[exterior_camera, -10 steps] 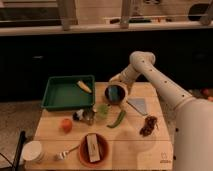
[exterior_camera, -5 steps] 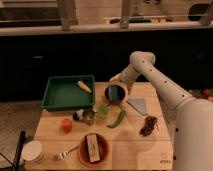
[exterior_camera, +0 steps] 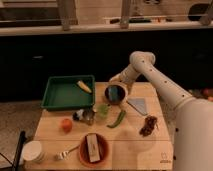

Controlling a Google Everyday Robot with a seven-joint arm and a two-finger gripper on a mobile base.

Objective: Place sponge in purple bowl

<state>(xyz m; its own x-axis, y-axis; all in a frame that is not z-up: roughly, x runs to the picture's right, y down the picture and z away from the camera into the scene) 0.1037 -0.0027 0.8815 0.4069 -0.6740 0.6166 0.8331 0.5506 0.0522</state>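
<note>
The sponge (exterior_camera: 118, 93) is seen inside the purple bowl (exterior_camera: 111, 98), standing on edge at the far side of the wooden table (exterior_camera: 135, 142). The gripper (exterior_camera: 116, 82) is positioned just above and behind the bowl's rim; whether it is gripping or released cannot be told. A green tray (exterior_camera: 56, 100) with a yellow item (exterior_camera: 84, 86) is set left of the bowl. A green pepper (exterior_camera: 116, 119) and a grey cloth (exterior_camera: 138, 105) are laid nearby. An orange bowl (exterior_camera: 82, 155) holding a tan block (exterior_camera: 93, 148) is placed at the near edge.
</note>
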